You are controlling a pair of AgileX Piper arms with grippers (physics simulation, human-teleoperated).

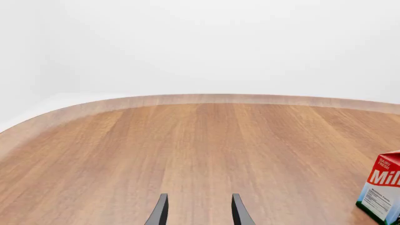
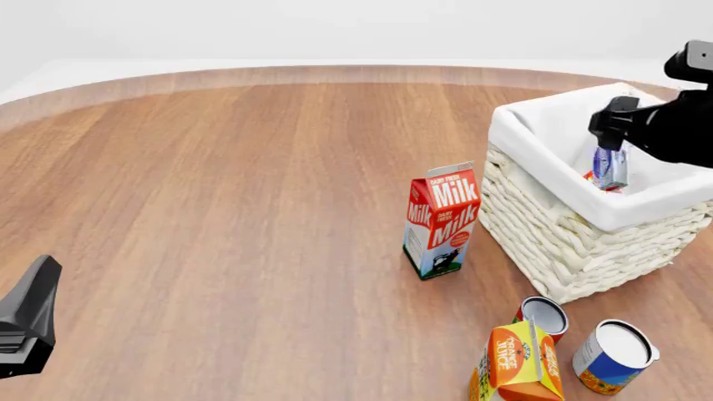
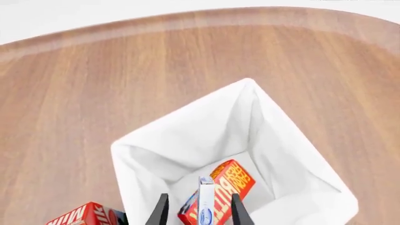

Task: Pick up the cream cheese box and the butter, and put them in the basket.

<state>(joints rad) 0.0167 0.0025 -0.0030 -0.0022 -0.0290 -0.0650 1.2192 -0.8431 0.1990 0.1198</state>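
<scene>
The right claw (image 3: 198,211) hangs over the basket (image 2: 535,125), its fingers spread to either side of the cream cheese box (image 3: 205,206); whether they touch it cannot be told. This small white box with blue marking stands on edge, inside the basket's rim. The butter (image 3: 226,187), an oblong red and orange box with large lettering, lies on the white liner at the bottom. The basket is cream woven wicker, standing on the tabletop (image 2: 223,209) beside a milk carton (image 2: 442,221). The left claw (image 1: 198,211) is spread, empty, over bare wood.
</scene>
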